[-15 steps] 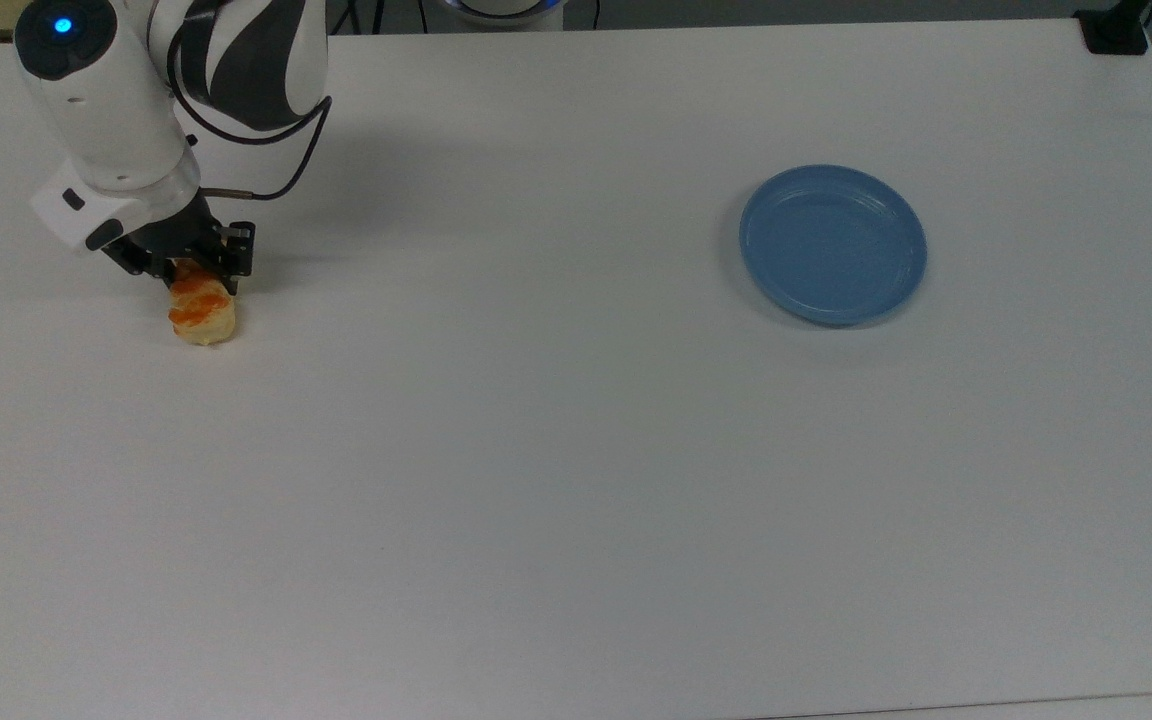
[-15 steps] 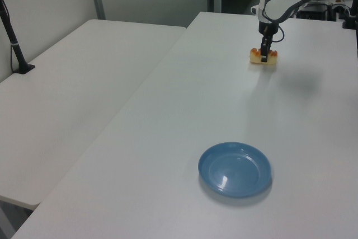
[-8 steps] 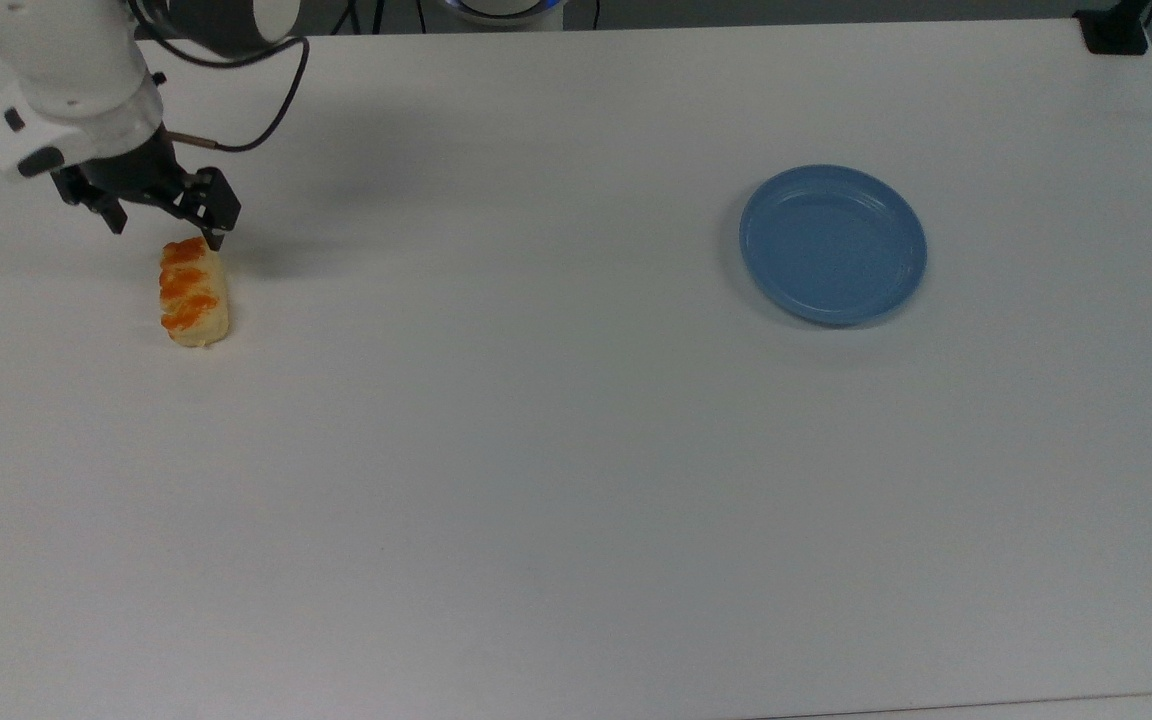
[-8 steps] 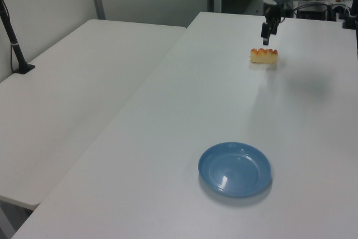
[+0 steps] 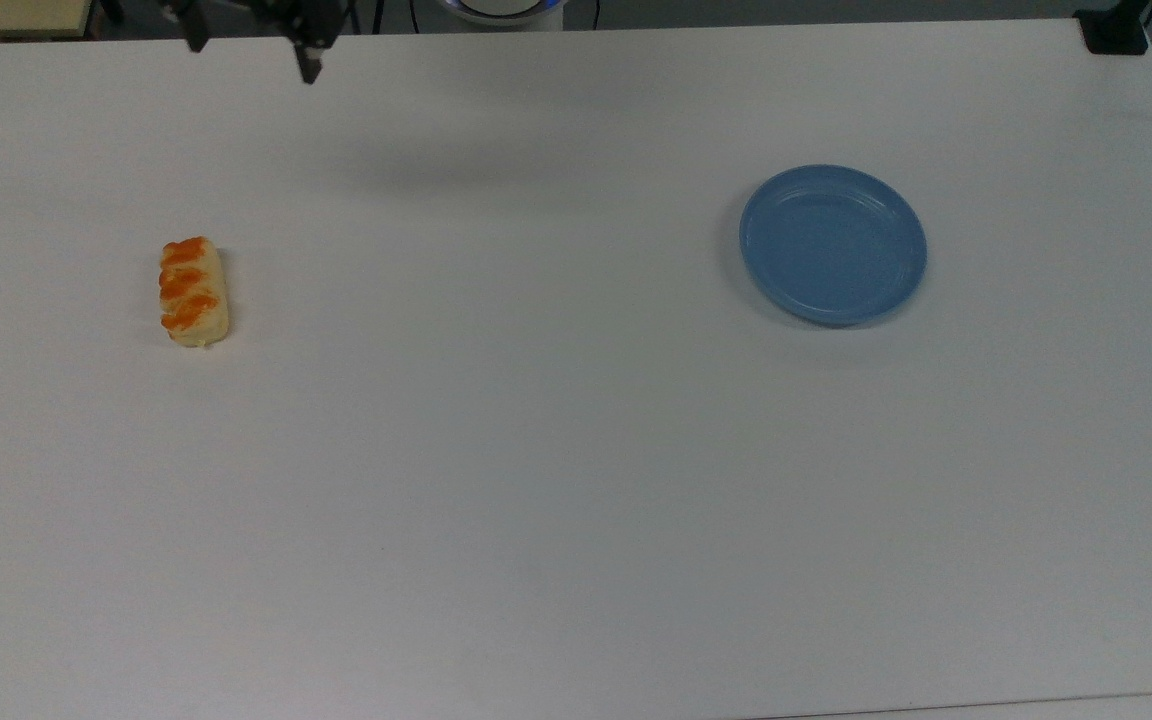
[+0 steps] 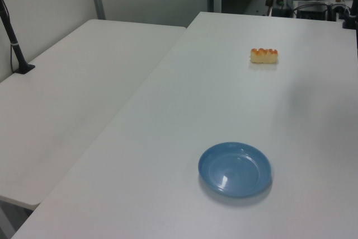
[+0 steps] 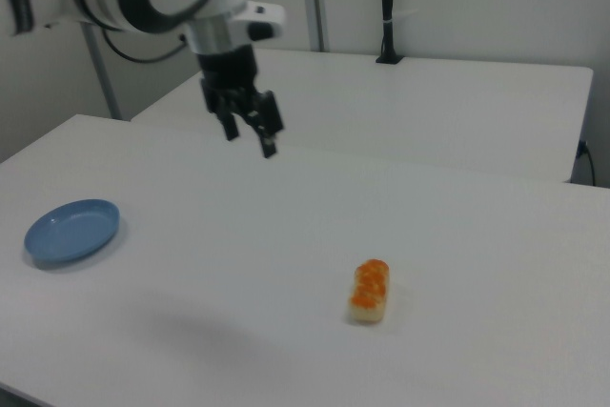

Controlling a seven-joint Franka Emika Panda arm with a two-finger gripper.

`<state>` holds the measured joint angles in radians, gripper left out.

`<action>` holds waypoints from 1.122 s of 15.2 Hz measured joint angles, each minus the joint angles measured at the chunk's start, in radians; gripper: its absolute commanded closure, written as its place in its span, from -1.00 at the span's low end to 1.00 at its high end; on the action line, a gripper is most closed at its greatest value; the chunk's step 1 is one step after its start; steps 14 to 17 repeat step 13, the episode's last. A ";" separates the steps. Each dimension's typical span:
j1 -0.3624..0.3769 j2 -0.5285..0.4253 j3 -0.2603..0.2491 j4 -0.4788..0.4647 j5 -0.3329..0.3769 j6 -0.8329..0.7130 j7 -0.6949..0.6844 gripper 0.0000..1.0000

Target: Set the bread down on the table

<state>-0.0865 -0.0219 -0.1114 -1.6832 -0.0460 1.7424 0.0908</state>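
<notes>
The bread (image 5: 194, 291) lies flat on the white table (image 5: 576, 450) near the top view's left side, its orange bumps facing up. It also shows in the left view as the bread (image 6: 264, 55) and in the right view as the bread (image 7: 369, 291). My gripper (image 7: 250, 142) hangs open and empty, high above the table and well away from the roll. In the top view the gripper (image 5: 253, 60) sits at the upper edge, up and to the right of the bread.
An empty blue plate (image 5: 833, 244) rests on the top view's right half, also seen as the plate (image 6: 235, 169) and the plate (image 7: 72, 230). A black clamp (image 5: 1116, 30) sits at the far right corner. A second white table (image 6: 84, 82) adjoins, with a black post (image 6: 14, 37).
My gripper has let go of the bread, then risen and drawn back toward the top view's upper edge. The bread stays where it was set on the table.
</notes>
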 measured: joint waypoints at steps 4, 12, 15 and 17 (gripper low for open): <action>0.166 -0.039 -0.061 0.004 0.029 -0.042 0.089 -1.00; 0.181 -0.036 -0.082 0.010 0.029 -0.042 -0.062 -1.00; 0.180 -0.036 -0.083 0.013 0.029 -0.042 -0.064 -1.00; 0.180 -0.036 -0.083 0.013 0.029 -0.042 -0.064 -1.00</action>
